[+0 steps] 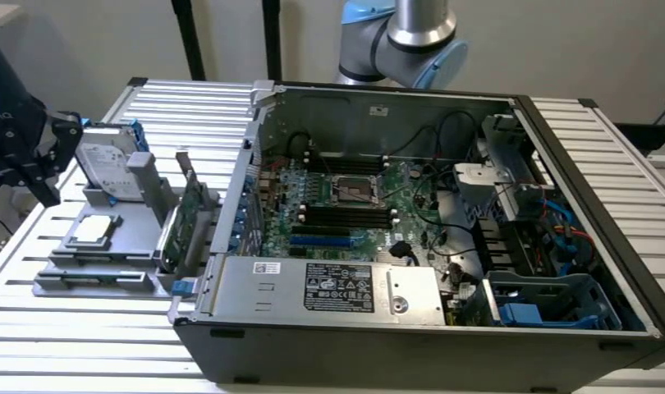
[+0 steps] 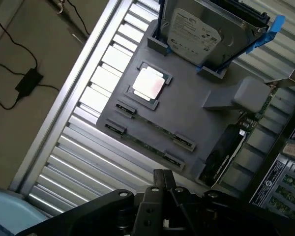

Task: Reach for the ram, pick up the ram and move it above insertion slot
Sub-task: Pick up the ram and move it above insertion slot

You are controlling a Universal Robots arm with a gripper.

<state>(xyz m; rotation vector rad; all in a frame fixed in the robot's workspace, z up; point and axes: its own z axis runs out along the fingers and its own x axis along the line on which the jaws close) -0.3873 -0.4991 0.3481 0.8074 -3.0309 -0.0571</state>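
The gripper (image 1: 26, 176) is running partly off the exterior view's left edge, holding its fingers closed and empty beside the hard drive (image 1: 105, 164). The ram (image 2: 155, 126) is lying edge-on in the grey holder (image 2: 187, 104) — a thin green strip, chips hard to make out. The insertion slot (image 1: 344, 215) is sitting well apart, inside the case (image 1: 420, 345).

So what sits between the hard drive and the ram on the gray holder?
A square silver processor chip lies flat in the gray holder, between hard drive and ram, in the wrist view.
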